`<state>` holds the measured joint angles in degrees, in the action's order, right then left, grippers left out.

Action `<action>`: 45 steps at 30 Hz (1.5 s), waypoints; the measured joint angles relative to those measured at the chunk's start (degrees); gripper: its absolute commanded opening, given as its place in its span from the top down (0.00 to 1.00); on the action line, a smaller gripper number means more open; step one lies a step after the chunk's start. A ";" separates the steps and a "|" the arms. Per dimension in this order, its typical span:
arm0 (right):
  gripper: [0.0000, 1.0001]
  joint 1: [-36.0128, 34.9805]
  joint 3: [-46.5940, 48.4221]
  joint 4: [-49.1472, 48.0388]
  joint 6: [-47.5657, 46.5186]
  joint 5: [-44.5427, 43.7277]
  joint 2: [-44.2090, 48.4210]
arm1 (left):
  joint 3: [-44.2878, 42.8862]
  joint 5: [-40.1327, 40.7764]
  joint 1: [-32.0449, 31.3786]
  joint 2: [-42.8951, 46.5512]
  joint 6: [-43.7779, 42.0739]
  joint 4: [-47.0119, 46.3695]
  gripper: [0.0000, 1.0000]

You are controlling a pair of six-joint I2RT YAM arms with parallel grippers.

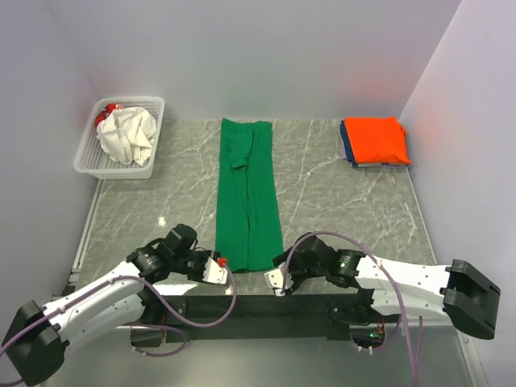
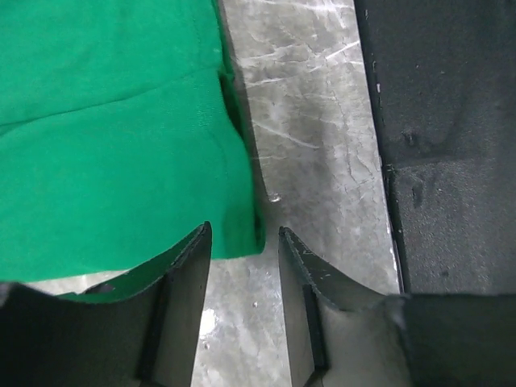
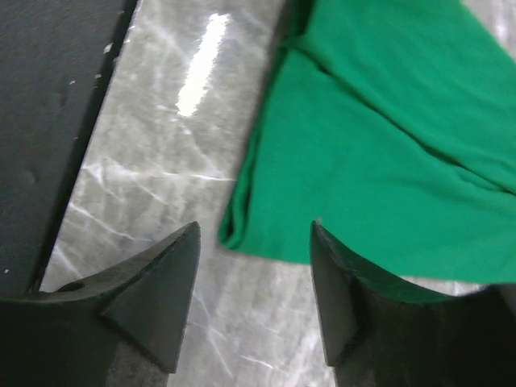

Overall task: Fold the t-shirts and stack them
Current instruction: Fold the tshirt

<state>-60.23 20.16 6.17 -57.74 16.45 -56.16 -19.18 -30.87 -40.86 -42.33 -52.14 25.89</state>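
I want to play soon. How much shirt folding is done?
Done: the orange shirt lies folded on the blue shirt, far right. In hand: the green shirt is a long strip, both arms' open jaws around its near corners. Left: the white shirt in the basket.

1. Left of the green shirt (image 1: 247, 197) I have bare desk (image 1: 161, 201) as far as the white basket (image 1: 87, 165), which blocks the far-left corner.
2. Right of the shirt the desk runs free up to the orange-topped stack (image 1: 375, 139) in the far-right corner.
3. At the shirt's near hem room is tight: a black strip (image 1: 258, 305) lies close in front.
4. There the left gripper (image 2: 244, 234) and right gripper (image 3: 254, 234) crowd the hem's two corners, fingers apart.
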 measured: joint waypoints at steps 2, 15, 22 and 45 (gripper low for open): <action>0.42 -0.17 -0.02 -0.24 -0.94 0.20 -1.73 | 0.39 1.20 -1.25 -1.84 0.66 -1.77 0.57; 0.60 -1.18 1.20 -2.47 -6.91 -1.53 -9.92 | 1.62 5.70 -4.79 -8.33 0.09 -7.63 0.54; 0.71 -1.95 3.10 -3.65 -8.72 -3.72 -14.08 | 1.75 6.36 -6.29 -10.69 -1.55 -9.57 0.59; 1.00 -10.14 6.58 10.58 0.90 -5.46 -2.45 | -9.29 4.35 -15.72 -7.28 5.53 3.91 0.99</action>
<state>-70.37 26.74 16.75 -56.84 10.98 -58.61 -28.47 -26.52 -56.58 -49.60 -46.61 29.80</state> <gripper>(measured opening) 0.010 0.018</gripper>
